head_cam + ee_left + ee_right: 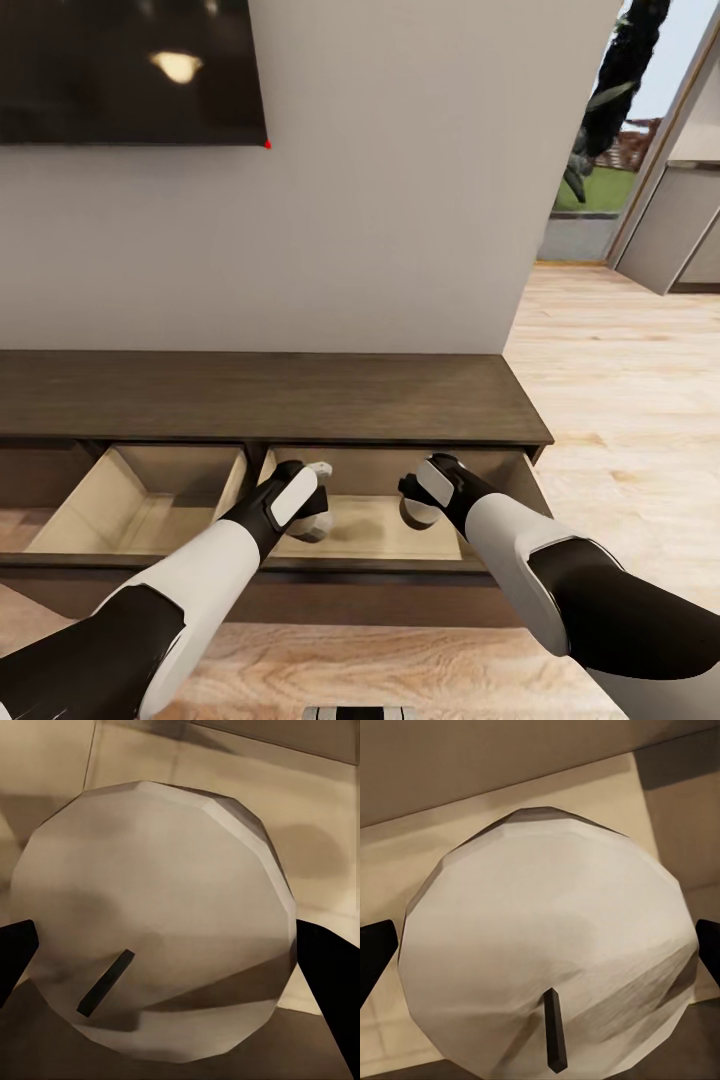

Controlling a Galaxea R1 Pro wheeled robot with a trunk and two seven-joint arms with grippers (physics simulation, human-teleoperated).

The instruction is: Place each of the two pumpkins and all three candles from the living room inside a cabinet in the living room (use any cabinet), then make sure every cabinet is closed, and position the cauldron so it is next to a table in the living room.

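The dark brown cabinet (270, 395) stands against the wall with two pale-lined drawers pulled out. Both my arms reach down into the right drawer (370, 530). My left gripper (312, 522) is shut on a grey-beige candle (308, 530), which looms large in the left wrist view as the candle (157, 915) with its dark wick, black fingertips (15, 952) at either side. My right gripper (420, 508) is shut on a second candle (416, 515); this candle (547, 945) sits between the fingertips (373, 949) over the drawer floor. Pumpkins and cauldron are out of view.
The left drawer (150, 500) stands open with nothing in it. A dark TV screen (130, 70) hangs on the wall above. Bare wood floor (620, 400) stretches to the right toward grey kitchen units (680, 230) and a glass opening.
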